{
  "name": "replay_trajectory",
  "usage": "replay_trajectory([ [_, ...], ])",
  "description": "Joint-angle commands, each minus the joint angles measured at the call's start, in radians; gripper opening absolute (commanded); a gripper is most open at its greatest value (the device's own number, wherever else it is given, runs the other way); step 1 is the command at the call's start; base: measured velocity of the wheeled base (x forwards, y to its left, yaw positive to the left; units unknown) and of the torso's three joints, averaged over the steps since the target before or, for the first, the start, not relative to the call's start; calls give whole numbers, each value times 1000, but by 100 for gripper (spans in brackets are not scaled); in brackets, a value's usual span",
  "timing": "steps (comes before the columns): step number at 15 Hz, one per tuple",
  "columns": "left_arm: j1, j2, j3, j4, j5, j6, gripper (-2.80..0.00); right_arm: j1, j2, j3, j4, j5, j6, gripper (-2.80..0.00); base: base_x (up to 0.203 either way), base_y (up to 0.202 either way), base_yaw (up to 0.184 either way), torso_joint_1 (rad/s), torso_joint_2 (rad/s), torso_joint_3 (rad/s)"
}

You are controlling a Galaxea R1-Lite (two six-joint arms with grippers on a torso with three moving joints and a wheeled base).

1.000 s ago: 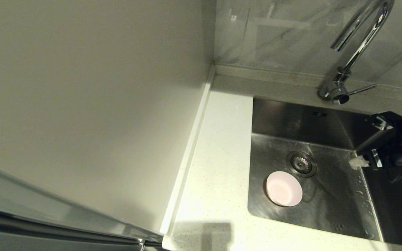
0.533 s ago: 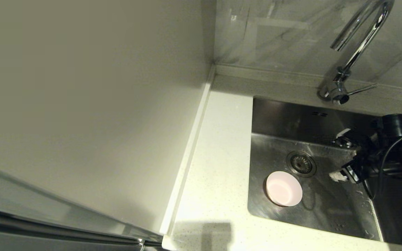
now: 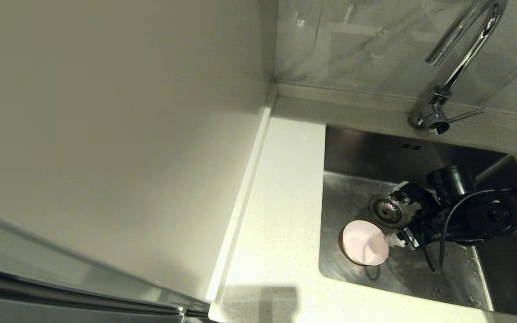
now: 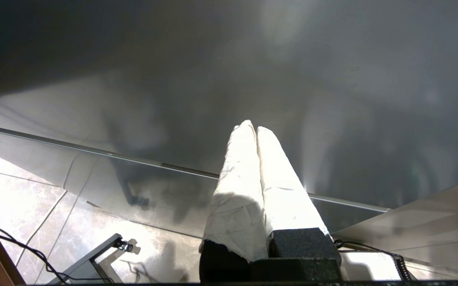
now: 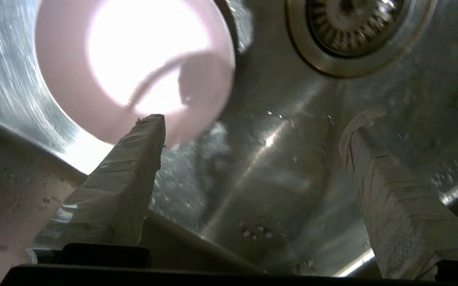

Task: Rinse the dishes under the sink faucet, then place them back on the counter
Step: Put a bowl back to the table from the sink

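Observation:
A pale pink bowl (image 3: 365,242) sits upright on the floor of the sink (image 3: 357,152), near its front left corner and just in front of the drain strainer (image 3: 387,211). My right gripper (image 3: 404,216) is low in the basin right of the bowl, open with nothing between its taped fingers. In the right wrist view one fingertip (image 5: 149,127) overlaps the pink bowl's (image 5: 133,67) rim, and the right gripper (image 5: 253,119) spans bare steel below the drain (image 5: 356,31). The white and pale blue bowls are out of view. The left gripper (image 4: 253,128) is shut and empty, away from the sink.
The chrome faucet (image 3: 460,58) rises behind the sink's back right, its thin lever (image 3: 465,115) pointing right. White speckled counter (image 3: 285,202) runs along the sink's left and front. A cream wall panel (image 3: 106,134) stands left of the counter. The left wrist view shows a dark cabinet front and floor.
My right gripper has swung left from the sink's right wall across the basin to beside the pink bowl, staying open. The bowl has not moved.

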Motion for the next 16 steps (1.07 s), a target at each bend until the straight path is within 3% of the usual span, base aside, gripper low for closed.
replay_trajectory([
  [1,0,-3,0,0,0,0,-280,20,60,0,-47,-9,-1,0,0,0,0,0,0,0],
  [3,0,-3,0,0,2,0,-280,33,107,0,-139,-46,2,0,0,0,0,0,0,0],
  [10,0,-3,0,0,0,0,-280,38,189,-17,-153,-75,9,0,0,0,0,0,0,0],
  [16,0,-3,0,0,0,0,-280,70,277,-36,-270,-116,53,0,0,0,0,0,0,0],
])
